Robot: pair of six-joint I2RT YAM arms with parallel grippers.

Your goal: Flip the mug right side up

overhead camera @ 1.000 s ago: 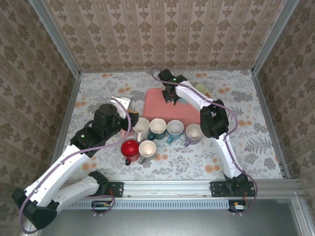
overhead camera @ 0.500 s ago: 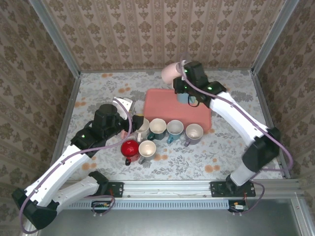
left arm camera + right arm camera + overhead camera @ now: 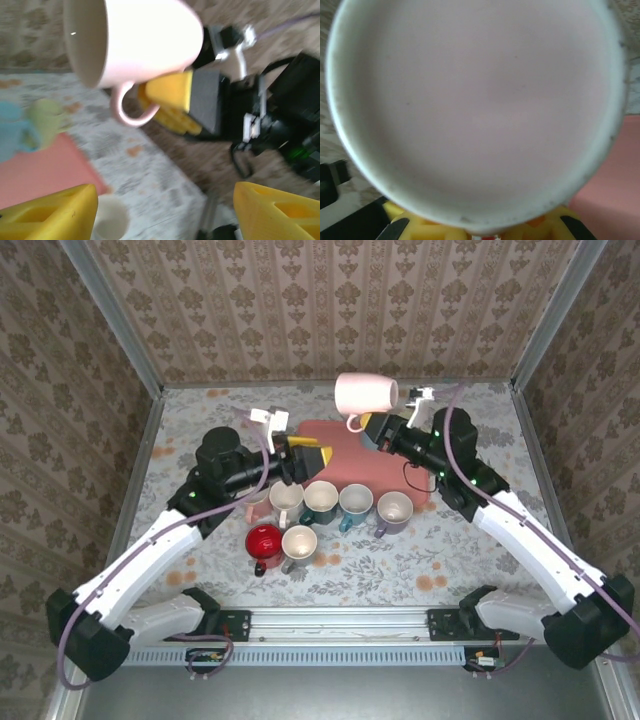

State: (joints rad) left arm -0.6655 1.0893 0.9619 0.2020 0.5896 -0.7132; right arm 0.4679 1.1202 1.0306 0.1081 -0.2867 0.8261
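The right tool [image 3: 372, 423], its yellow fingers [image 3: 167, 97] closed, grips a pale pink ceramic mug [image 3: 365, 395] from below, beside the handle, and holds it in the air above the far side of the bench. The mug lies on its side: from the overhead view its body runs left to right with the handle hanging down, and from the left wrist view [image 3: 135, 40] its open mouth faces left. Seen from the right wrist, one round end of the mug [image 3: 475, 110] looms very close, with the right tool [image 3: 475, 232] just under it. The left tool [image 3: 318, 458] hangs lower and to the left of the mug, its yellow fingers [image 3: 50, 215] spread wide with nothing between them, pointed towards the mug. Beneath both tools lies a salmon-pink flat tray [image 3: 345, 468], carrying a pale blue mug [image 3: 12, 132] and a pale green mug [image 3: 45, 117]. Just in front of the tray stands a cluster of upright mugs [image 3: 320, 498] on the floral-patterned bench [image 3: 480, 540].
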